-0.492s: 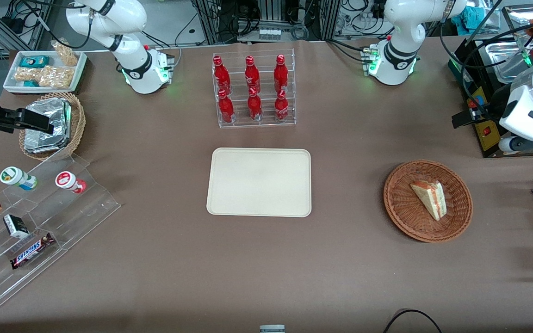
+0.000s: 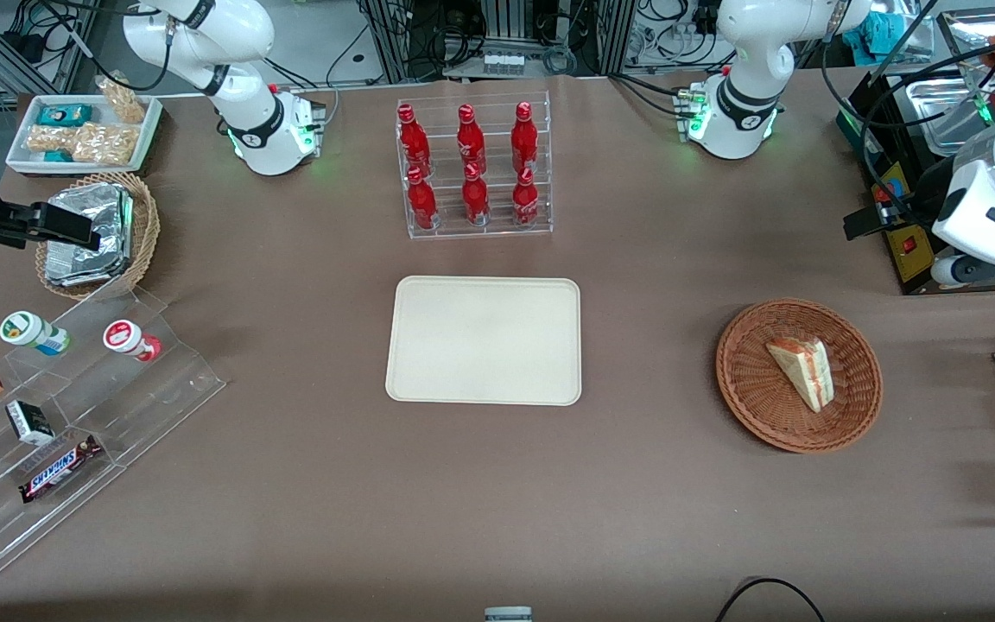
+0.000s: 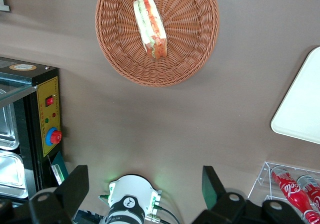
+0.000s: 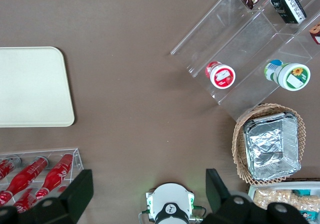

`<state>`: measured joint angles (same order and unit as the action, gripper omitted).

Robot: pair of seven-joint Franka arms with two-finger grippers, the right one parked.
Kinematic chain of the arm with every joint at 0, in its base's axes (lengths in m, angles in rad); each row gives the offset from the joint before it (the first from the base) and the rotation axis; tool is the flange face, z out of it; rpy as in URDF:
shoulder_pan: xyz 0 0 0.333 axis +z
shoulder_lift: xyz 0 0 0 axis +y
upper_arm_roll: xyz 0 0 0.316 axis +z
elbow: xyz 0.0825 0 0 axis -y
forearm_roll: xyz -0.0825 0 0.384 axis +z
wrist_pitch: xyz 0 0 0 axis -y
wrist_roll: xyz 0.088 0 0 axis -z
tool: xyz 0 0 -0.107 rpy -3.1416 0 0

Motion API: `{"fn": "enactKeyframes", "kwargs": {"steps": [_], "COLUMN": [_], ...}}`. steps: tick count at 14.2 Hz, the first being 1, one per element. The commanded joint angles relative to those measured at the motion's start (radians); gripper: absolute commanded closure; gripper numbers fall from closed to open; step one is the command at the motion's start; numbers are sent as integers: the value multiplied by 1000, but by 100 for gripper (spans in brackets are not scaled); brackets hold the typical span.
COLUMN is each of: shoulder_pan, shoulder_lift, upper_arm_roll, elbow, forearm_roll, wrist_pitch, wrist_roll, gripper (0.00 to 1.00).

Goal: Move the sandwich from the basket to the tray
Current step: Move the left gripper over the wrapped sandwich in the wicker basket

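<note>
While the sandwich (image 3: 150, 25) lies in the basket (image 3: 195, 48), I see my pincer (image 3: 145, 189) spread wide and empty, high above the desk (image 3: 200, 119).

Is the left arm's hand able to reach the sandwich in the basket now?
Probably yes. The hand, fingers open, hangs high above the table beside the basket. The sandwich lies uncovered in it, with nothing between them.

table (image 2: 290, 484): brown cover | centre: tray (image 2: 484, 339) | working arm's end: basket (image 2: 757, 389), raised open gripper (image 3: 145, 194) | farther edge: bottle rack (image 2: 473, 168) | parked arm's end: foil-pack basket (image 2: 145, 226), clear stepped stand (image 2: 152, 393), white snack tray (image 2: 83, 130)
</note>
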<state>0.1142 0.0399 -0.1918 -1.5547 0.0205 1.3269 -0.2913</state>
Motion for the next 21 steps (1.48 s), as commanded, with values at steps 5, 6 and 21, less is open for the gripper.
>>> {"fn": "enactKeyframes", "kwargs": {"steps": [5,6,21], "shoulder_pan": [63,85,111], "shoulder_lift": [23,26,112], "upper_arm_roll": [-11,-11,9], "elbow": [-65,-105,-651], "forearm_roll": [-4,-4,3], "wrist_pitch": [21,58,998], "wrist_roll": [-2,-2,-115], "gripper": [0,0,0]}}
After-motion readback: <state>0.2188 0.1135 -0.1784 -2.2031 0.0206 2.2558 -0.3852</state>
